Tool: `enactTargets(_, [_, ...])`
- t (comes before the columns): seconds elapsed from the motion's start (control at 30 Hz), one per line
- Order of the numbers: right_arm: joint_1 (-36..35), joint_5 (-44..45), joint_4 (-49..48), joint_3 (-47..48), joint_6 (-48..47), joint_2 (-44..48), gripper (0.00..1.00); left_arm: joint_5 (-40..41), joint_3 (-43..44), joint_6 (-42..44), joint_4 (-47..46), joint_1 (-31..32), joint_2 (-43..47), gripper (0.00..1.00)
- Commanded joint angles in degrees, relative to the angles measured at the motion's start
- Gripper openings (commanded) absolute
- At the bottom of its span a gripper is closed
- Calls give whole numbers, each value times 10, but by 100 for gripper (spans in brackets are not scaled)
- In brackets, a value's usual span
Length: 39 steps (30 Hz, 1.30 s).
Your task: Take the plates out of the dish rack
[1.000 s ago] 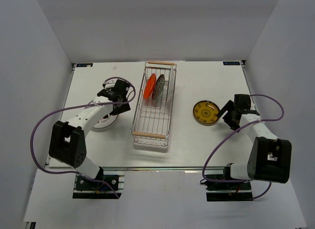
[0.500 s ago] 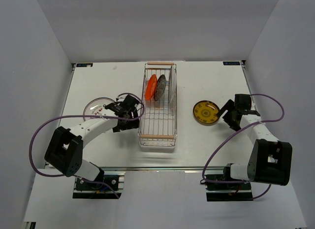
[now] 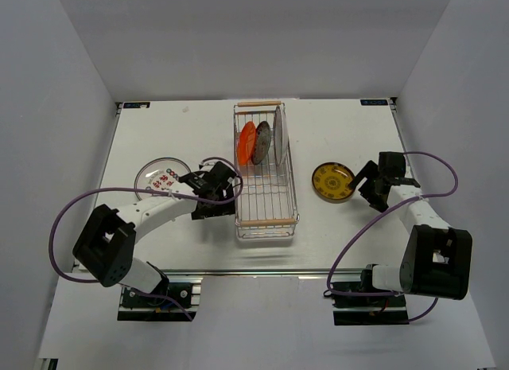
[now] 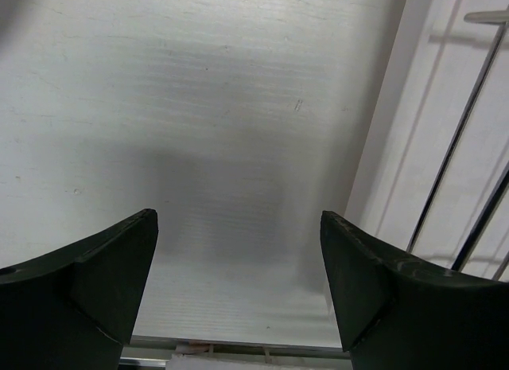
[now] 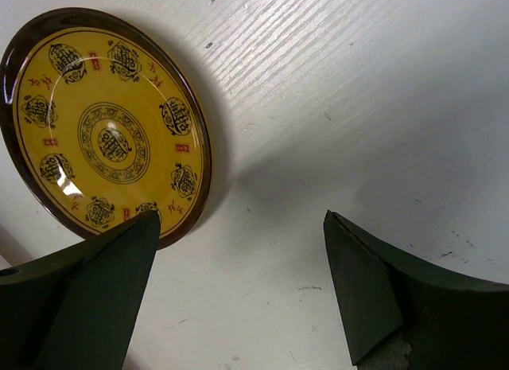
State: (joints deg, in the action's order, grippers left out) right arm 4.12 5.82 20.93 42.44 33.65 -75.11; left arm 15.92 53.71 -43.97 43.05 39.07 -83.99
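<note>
Plates (image 3: pixel 259 142): 3 upright at rack (image 3: pixel 266 222) far end, slotted to stand; yellow plate (image 3: pixel 333 181), dotted plate (image 3: pixel 159 177) flat on table (image 3: pixel 342 131). L claw (image 3: pixel 225 188) wide, empty, beside rack, has been pushing it right; R claw (image 3: pixel 367 183) wide, empty, nr yellow plate.

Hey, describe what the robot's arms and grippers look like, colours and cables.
The left arm and right arm have white links with black boxy joints. A purple cable loops along each. The left gripper and right gripper have dark, wedge-shaped fingers.
</note>
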Motion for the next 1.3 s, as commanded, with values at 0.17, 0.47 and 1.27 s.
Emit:
enactTargets(0.17, [-7, 16, -6, 8, -13, 26, 89, 70, 24, -26, 25, 11, 50, 98])
enactTargets(0.47, [-77, 42, 52, 118, -51, 80, 89, 180, 76, -10, 20, -29, 130, 98])
enactTargets(1.27, [-431, 172, 113, 416, -75, -43, 89, 82, 70, 148, -154, -52, 264, 98])
